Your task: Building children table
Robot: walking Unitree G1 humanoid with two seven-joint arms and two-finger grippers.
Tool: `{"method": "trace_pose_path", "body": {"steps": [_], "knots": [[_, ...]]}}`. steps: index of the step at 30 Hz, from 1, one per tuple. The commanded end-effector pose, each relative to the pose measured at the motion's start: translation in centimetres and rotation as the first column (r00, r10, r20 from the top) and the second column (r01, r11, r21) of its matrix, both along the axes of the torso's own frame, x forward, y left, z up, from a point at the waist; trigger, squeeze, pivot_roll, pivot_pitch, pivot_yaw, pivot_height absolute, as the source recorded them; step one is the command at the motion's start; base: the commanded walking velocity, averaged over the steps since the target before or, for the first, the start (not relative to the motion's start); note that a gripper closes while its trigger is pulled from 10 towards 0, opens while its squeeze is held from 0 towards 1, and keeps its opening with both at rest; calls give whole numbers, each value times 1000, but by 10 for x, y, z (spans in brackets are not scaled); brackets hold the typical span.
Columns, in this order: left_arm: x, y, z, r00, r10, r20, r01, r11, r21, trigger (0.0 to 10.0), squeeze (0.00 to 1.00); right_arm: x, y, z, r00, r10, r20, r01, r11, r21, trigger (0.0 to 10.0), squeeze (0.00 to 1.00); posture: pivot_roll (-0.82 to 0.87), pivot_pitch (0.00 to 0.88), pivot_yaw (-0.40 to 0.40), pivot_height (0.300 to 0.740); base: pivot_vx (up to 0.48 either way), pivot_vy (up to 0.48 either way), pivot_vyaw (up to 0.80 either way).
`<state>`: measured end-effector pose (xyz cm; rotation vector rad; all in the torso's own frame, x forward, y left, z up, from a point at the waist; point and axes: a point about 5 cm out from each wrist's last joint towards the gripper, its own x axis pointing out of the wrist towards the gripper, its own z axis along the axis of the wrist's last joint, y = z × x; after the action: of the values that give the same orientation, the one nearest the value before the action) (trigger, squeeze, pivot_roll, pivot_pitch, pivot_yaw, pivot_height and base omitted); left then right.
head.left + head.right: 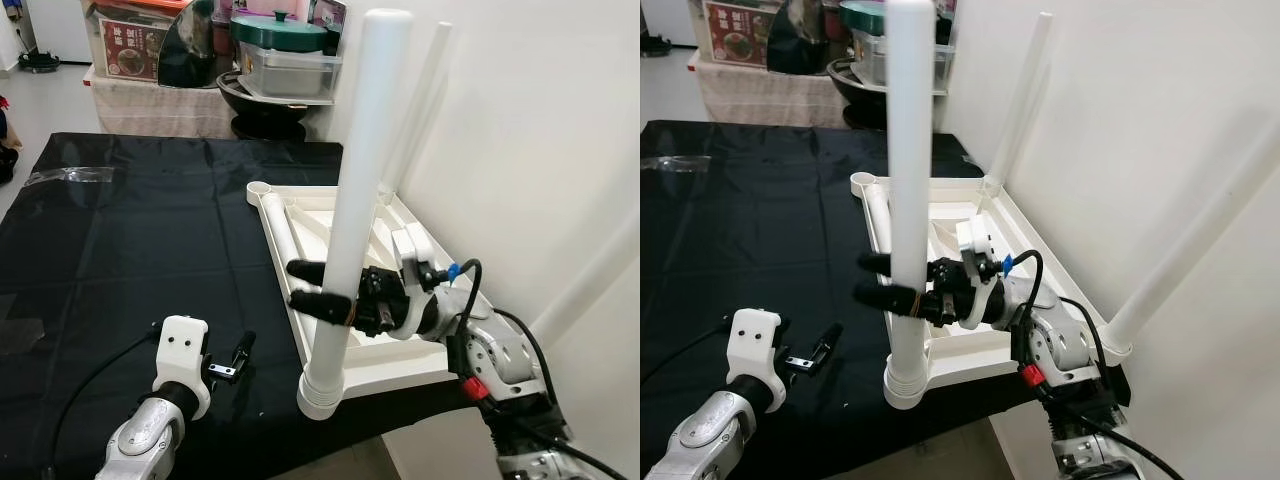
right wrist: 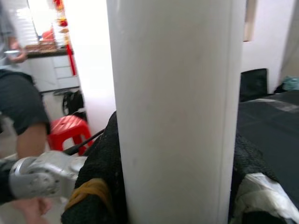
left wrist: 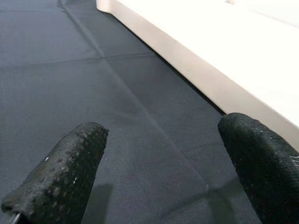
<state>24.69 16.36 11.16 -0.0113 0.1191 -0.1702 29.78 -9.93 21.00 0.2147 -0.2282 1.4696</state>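
Black cloth covers the tabletop (image 1: 120, 240). An upright white table leg (image 1: 360, 200) is gripped by the right end effector (image 1: 312, 287); the left end effector (image 1: 240, 355) is held open nearby.

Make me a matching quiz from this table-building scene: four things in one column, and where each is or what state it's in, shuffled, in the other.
Things:
1. right hand
2. left hand
3. upside-down tabletop
4. near white leg

States:
A. open, over the black cloth
B. standing upright in a corner socket
C. shut around the near leg
D. lying on the black cloth beside the wall

Pairs: 1-C, 2-A, 3-D, 4-B
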Motion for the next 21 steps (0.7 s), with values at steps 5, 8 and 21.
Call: {"method": "trace_pose_path", "body": {"steps": [5, 8, 21], "knots": [[1, -3, -5, 1000, -3, -27, 3, 1000, -23, 10000, 0, -10, -2, -24, 987, -147, -68, 146, 989, -14, 0, 0, 137, 0, -144, 740, 0, 0, 0], [2, -3, -5, 1000, -8, -27, 7, 1000, -22, 10000, 0, -11, -8, -31, 960, -266, -89, 266, 964, -18, 0, 0, 126, 0, -139, 740, 0, 0, 0], [6, 2, -4, 1000, 8, -23, -9, 1000, -12, 10000, 0, 3, -20, -52, 710, -697, -102, 670, 712, -210, 0, 0, 125, 0, -137, 740, 0, 0, 0]]}}
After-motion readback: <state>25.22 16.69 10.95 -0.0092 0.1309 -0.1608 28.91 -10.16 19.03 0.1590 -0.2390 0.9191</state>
